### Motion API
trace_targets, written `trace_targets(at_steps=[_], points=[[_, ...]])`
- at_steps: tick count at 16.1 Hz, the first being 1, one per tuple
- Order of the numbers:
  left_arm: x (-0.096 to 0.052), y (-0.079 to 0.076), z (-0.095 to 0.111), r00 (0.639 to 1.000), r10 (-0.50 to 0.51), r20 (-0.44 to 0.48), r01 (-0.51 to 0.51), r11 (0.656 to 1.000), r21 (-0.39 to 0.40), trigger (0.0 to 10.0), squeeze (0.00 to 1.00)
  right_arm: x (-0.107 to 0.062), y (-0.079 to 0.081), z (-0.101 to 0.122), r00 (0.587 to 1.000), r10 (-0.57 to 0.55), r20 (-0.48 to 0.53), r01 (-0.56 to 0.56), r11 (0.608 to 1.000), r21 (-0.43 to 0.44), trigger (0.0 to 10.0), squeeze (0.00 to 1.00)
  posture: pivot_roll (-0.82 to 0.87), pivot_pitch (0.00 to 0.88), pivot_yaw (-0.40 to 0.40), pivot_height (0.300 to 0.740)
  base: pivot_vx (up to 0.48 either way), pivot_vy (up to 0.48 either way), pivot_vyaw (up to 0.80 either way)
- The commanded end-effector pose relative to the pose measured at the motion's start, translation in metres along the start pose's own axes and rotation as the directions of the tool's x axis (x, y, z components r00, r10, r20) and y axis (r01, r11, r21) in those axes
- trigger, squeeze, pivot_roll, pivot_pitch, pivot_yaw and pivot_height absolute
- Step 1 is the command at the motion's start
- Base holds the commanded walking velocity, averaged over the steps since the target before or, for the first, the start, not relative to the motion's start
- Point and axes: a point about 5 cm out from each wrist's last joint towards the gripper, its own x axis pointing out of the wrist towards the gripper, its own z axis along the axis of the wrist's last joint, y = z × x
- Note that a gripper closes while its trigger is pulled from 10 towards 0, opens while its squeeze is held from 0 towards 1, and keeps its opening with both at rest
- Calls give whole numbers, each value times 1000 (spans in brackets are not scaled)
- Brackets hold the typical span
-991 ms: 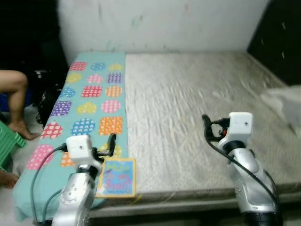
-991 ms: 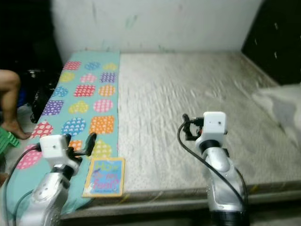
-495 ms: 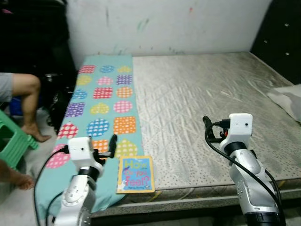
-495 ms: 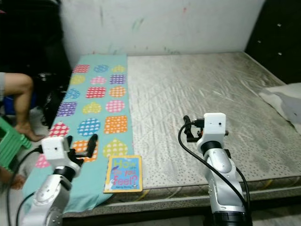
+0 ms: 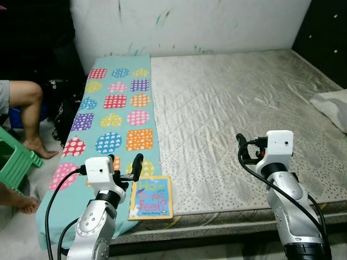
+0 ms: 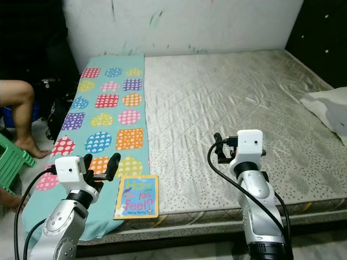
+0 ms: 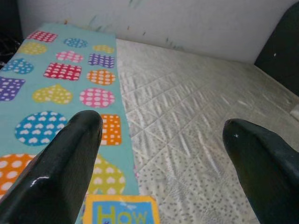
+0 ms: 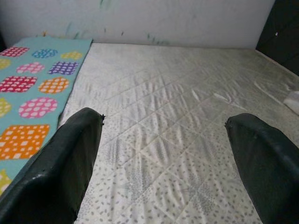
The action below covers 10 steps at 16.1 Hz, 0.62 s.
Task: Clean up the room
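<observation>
A children's book (image 5: pixel 150 197) with a teal and yellow cover lies flat at the near edge of the bare mattress (image 5: pixel 233 108), half on a teal sheet (image 5: pixel 116 111) printed with bright dotted shapes. My left gripper (image 5: pixel 133 168) hovers open just left of the book, and the book's top edge (image 7: pixel 124 214) lies between its fingers in the left wrist view. My right gripper (image 5: pixel 241 147) is open over the bare mattress on the right, with nothing between its fingers (image 8: pixel 70 158).
A pale pillow (image 5: pixel 332 105) lies at the bed's right edge. A person's leg (image 5: pixel 27 108) and foot (image 5: pixel 16 200) are at the left beside a green stool (image 5: pixel 13 162) and a dark bag (image 5: pixel 62 114). A dark studded headboard stands at the back right.
My view has shifted and sharpened; the bed now sits more squarely ahead. The book lies closer to my left gripper. Both grippers keep the same open pose.
</observation>
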Motion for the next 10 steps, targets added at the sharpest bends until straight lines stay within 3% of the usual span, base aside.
trace_targets(at_steps=[1, 6, 10], points=[[0, 0, 5, 1000, -9, 18, 9, 1000, 9, 10000, 0, 2, 2, 4, 1000, 8, 15, -8, 1000, -5, 10000, 0, -104, 42, 25, 740, 296, 0, 0], [0, 2, 1, 1000, 29, -3, -29, 1000, -11, 10000, 0, 2, 1, 3, 1000, 8, 11, -8, 1000, -9, 10000, 0, -103, 43, 25, 740, 52, 0, 0], [1, 1, 1, 1000, 17, -6, -17, 1000, -11, 10000, 0, 2, 1, 3, 1000, 11, 12, -11, 1000, -10, 10000, 0, -102, 38, 26, 740, 0, 464, 0]])
